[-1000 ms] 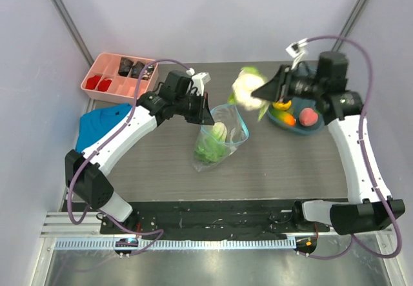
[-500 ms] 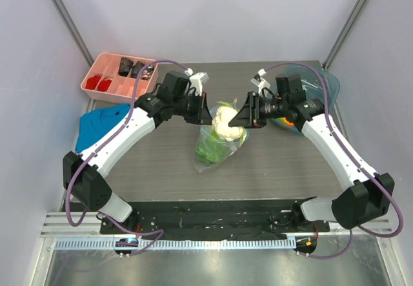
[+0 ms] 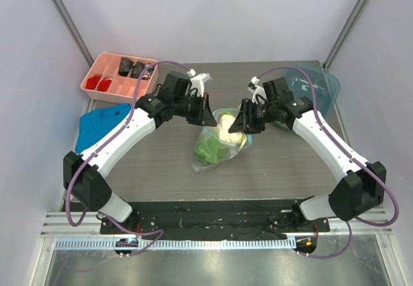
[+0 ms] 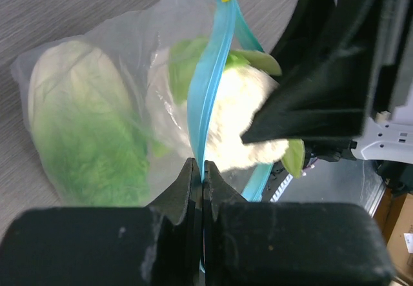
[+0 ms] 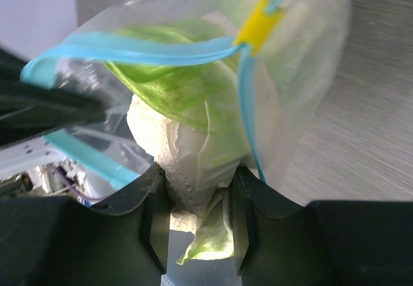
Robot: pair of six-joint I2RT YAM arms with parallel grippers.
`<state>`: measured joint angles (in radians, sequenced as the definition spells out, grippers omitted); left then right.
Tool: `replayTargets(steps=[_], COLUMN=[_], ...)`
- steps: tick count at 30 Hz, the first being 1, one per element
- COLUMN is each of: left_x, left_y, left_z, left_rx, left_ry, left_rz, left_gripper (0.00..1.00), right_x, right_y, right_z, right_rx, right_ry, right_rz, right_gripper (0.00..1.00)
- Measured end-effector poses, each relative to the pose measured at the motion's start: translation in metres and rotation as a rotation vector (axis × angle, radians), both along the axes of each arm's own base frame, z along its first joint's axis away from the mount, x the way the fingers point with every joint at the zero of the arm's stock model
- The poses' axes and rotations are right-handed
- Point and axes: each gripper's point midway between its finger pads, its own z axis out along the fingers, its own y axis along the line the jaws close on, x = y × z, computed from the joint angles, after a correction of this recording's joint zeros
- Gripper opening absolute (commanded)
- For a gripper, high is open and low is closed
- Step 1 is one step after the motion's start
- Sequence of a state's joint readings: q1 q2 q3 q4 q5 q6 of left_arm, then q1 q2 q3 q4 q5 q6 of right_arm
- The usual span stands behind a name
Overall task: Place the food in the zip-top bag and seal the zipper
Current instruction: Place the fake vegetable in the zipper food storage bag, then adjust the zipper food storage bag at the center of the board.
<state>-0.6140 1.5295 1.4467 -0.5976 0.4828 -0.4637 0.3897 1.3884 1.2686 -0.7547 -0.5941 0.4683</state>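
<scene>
At the middle of the worktop [image 3: 284, 163] your zip-top bag [image 3: 222, 145] lies with its mouth toward the far side, between your two grippers. A pale green cabbage [image 4: 84, 124] is already inside, down at the closed end. The zipper [image 4: 210, 73] gapes apart, its yellow slider [image 5: 258, 20] sitting at one end of the strip.

Your left gripper [image 4: 201, 170] is pinched tight on one lip of that blue strip, jaws fully together with only the strip between them. Your right gripper [image 5: 197, 199] is clamped on a white vegetable [image 5: 177, 153] with green leaves, fingers pressed to either side of it. It has the vegetable in the bag's mouth, between the two lips of the zipper. From the left wrist view you see it just beside the cabbage.

Off to the far right sits a teal bowl [image 3: 319, 86], partly hidden by your right arm. At the far left corner stands a pink compartment tray [image 3: 116, 76], and a blue cloth [image 3: 97, 124] lies at the left edge, nearer you.
</scene>
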Motion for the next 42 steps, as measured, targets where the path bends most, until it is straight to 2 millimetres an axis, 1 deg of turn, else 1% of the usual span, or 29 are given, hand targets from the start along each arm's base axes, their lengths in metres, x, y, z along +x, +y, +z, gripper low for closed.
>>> replayTargets(steps=[3, 4, 5, 6, 8, 9, 10, 12, 13, 17, 19, 20, 22, 24, 27, 29, 30, 32, 34, 35, 37, 38, 41, 42], left_x=[-0.002, -0.003, -0.004, -0.005, -0.006, -0.007, -0.008, -0.009, -0.009, -0.010, -0.010, -0.010, -0.010, -0.011, -0.012, -0.014, -0.014, -0.016, -0.016, -0.015, -0.016, -0.016, -0.018, -0.018], left_y=[-0.002, -0.002, -0.003, -0.004, -0.005, -0.005, -0.006, -0.006, -0.007, -0.007, -0.006, -0.005, -0.005, -0.004, -0.003, -0.003, -0.002, -0.002, -0.002, -0.002, -0.002, -0.001, 0.000, 0.000], left_z=[0.002, 0.002, 0.002, 0.003, 0.003, 0.004, 0.004, 0.005, 0.006, 0.008, 0.006, 0.005, 0.003, 0.002, 0.003, 0.003, 0.003, 0.003, 0.003, 0.004, 0.004, 0.004, 0.005, 0.005], left_rx=[-0.011, -0.014, -0.017, -0.022, -0.028, -0.031, -0.034, -0.040, -0.046, -0.069, -0.077, -0.081, -0.087, -0.093, -0.103, -0.108, -0.109, -0.111, -0.112, -0.113, -0.114, -0.114, -0.116, -0.115], left_ry=[0.003, 0.005, 0.007, 0.008, 0.012, 0.014, 0.016, 0.019, 0.019, 0.041, 0.056, 0.066, 0.082, 0.087, 0.085, 0.085, 0.085, 0.085, 0.083, 0.082, 0.080, 0.080, 0.077, 0.075], left_rz=[-0.013, -0.017, -0.021, -0.027, -0.035, -0.038, -0.043, -0.049, -0.054, -0.055, -0.053, -0.052, -0.048, -0.049, -0.054, -0.056, -0.056, -0.058, -0.058, -0.057, -0.057, -0.057, -0.058, -0.057], left_gripper=[0.00, 0.00, 0.00, 0.00, 0.00, 0.00, 0.00, 0.00, 0.00, 0.00, 0.00, 0.00, 0.00, 0.00, 0.00, 0.00, 0.00, 0.00, 0.00, 0.00, 0.01, 0.02, 0.08, 0.11], right_x=[0.011, 0.015, 0.019, 0.023, 0.028, 0.031, 0.033, 0.035, 0.036, 0.036, 0.035, 0.035, 0.032, 0.029, 0.027, 0.025, 0.023, 0.018, 0.007, -0.001, -0.010, -0.015, -0.023, -0.025], right_y=[-0.007, -0.008, -0.009, -0.008, -0.005, -0.002, 0.002, 0.011, 0.017, 0.026, 0.027, 0.026, 0.022, 0.012, -0.007, -0.021, -0.028, -0.036, -0.043, -0.045, -0.046, -0.046, -0.041, -0.039], right_z=[-0.010, -0.012, -0.011, -0.010, -0.004, 0.000, 0.004, 0.010, 0.013, 0.026, 0.036, 0.040, 0.051, 0.062, 0.072, 0.068, 0.062, 0.042, 0.014, -0.002, -0.018, -0.026, -0.039, -0.042], right_rx=[-0.063, -0.076, -0.079, -0.079, -0.058, -0.043, -0.027, 0.002, 0.015, 0.043, 0.050, 0.050, 0.038, 0.009, -0.062, -0.112, -0.139, -0.180, -0.215, -0.229, -0.238, -0.238, -0.215, -0.203], right_ry=[0.005, 0.008, 0.010, 0.010, 0.009, 0.007, 0.001, -0.011, -0.024, -0.057, -0.085, -0.103, -0.147, -0.199, -0.282, -0.305, -0.304, -0.275, -0.203, -0.158, -0.112, -0.086, -0.026, -0.008], right_rz=[-0.058, -0.082, -0.105, -0.124, -0.159, -0.170, -0.181, -0.188, -0.179, -0.158, -0.138, -0.124, -0.089, -0.057, -0.040, -0.033, -0.024, 0.000, 0.031, 0.049, 0.074, 0.089, 0.131, 0.144], right_gripper=[0.01, 0.04, 0.12, 0.33, 0.56, 0.73, 0.79, 0.88, 0.88, 0.87, 0.86, 0.84, 0.81, 0.77, 0.77, 0.79, 0.79, 0.79, 0.75, 0.67, 0.61, 0.51, 0.01, 0.01])
